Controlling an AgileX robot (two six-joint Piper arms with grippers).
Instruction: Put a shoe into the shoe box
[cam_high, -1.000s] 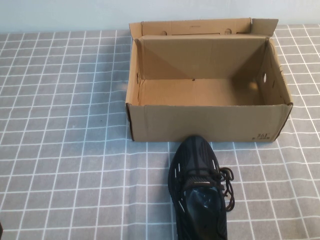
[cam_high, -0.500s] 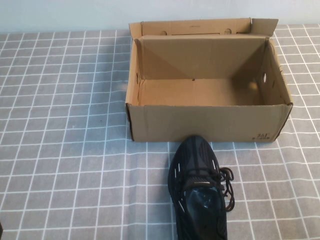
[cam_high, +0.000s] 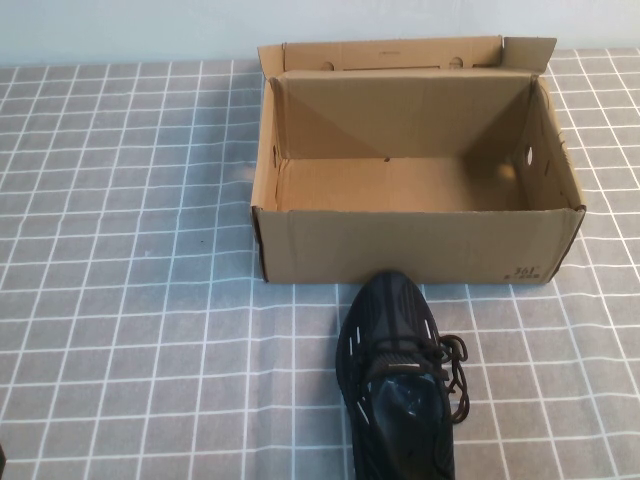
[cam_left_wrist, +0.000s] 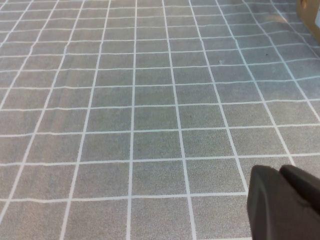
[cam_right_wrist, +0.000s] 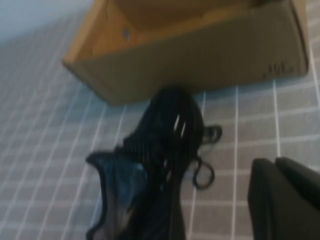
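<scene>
The shoe (cam_high: 398, 375), a black mesh sneaker with black laces and a bluish-grey lining, lies on the checked cloth with its toe against the front wall of the shoe box (cam_high: 410, 248). The brown cardboard box is open and empty, flaps upright. The shoe (cam_right_wrist: 150, 165) and the box (cam_right_wrist: 200, 55) also show in the right wrist view. My right gripper (cam_right_wrist: 280, 172) is shut and empty, beside the shoe's laces, apart from it. My left gripper (cam_left_wrist: 277, 175) is shut and empty above bare cloth, away from both. Neither gripper shows in the high view.
A grey tablecloth with a white grid (cam_high: 130, 300) covers the table. A pale wall runs along the far edge behind the box. A corner of the box (cam_left_wrist: 311, 10) shows at the edge of the left wrist view.
</scene>
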